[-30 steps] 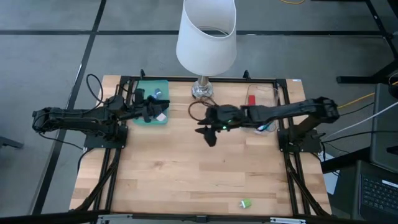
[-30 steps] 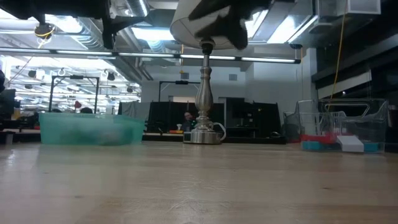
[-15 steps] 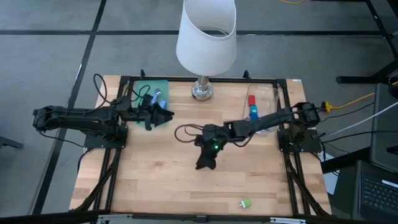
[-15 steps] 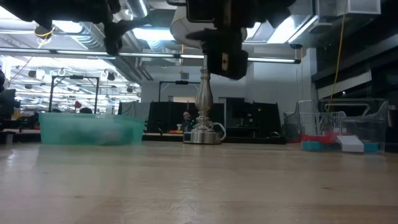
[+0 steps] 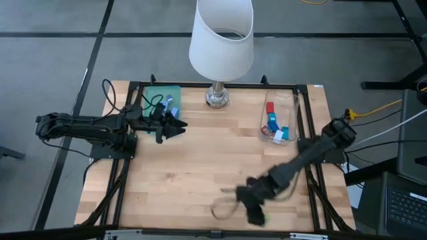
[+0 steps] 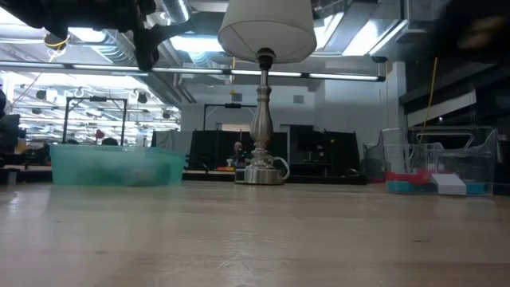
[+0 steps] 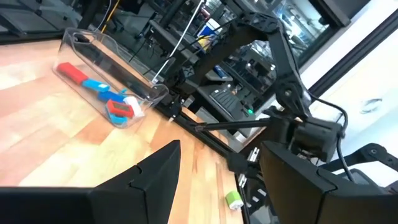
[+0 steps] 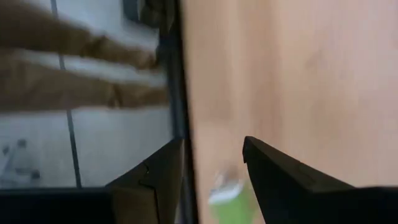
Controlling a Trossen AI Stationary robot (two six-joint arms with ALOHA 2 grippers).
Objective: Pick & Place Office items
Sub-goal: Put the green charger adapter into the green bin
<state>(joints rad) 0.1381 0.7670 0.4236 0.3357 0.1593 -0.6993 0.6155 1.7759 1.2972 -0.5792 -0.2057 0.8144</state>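
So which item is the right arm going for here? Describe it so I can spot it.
Start at the table's near edge, opposite the lamp. The right gripper, open, is over a small green piece there. It lies alone; the other pieces are in the clear bin and the green tray.

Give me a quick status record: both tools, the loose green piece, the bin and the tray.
right tool: open, low over the table's near edge, at the green piece
green piece: loose on the wood, not gripped
left tool: open, empty, beside the green tray
clear bin: holds red, blue and white pieces
green tray: back left, beside the lamp
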